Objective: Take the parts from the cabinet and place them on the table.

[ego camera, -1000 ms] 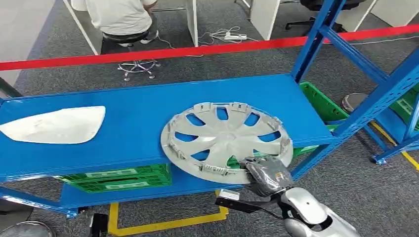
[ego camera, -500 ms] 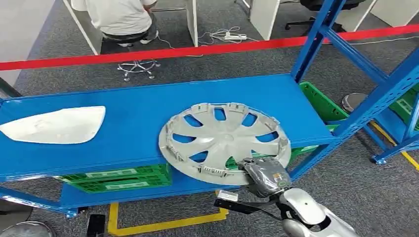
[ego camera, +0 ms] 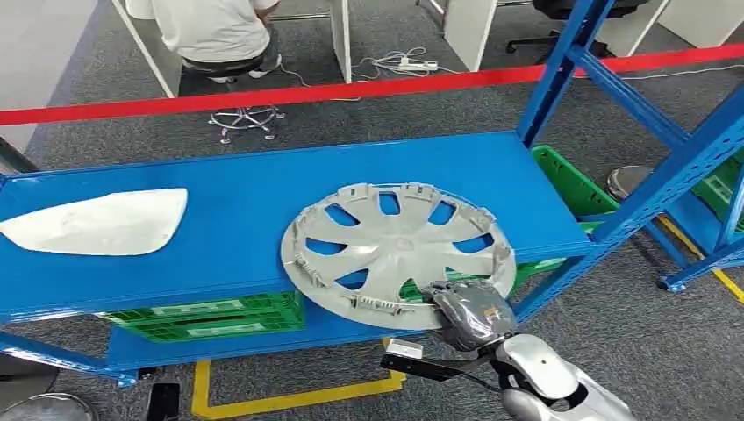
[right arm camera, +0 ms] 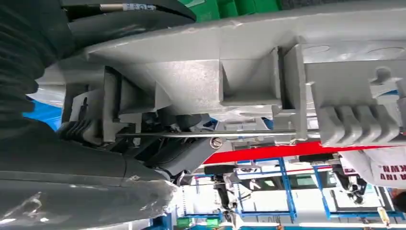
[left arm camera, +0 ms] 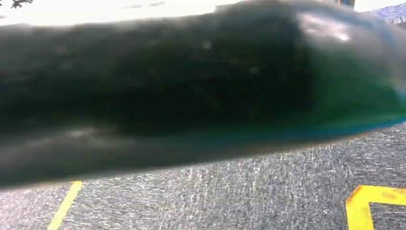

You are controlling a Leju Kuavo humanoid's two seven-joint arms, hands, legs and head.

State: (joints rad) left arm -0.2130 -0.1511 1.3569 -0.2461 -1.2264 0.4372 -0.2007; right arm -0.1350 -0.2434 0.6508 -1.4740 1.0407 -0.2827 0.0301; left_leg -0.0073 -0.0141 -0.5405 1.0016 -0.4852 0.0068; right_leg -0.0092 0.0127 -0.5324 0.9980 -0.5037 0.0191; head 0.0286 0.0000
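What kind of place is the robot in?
Probably a workshop or parts store: blue metal shelving holds a grey plastic wheel cover, green plastic crates sit beneath, and red barrier tape ropes off the area.

Right arm, shiny silver, coming up from the bottom edge in the head view and bent at the wrist. Right robot hand, grey and wrapped in a crinkly cover, closed on the near rim of the hubcap. Thumb side on top of the rim, darker fingers tucked under it in the right wrist view, pressed against the ribs of the rim. Left robot hand not clear; left wrist view blurred by a big dark shape close to the camera.
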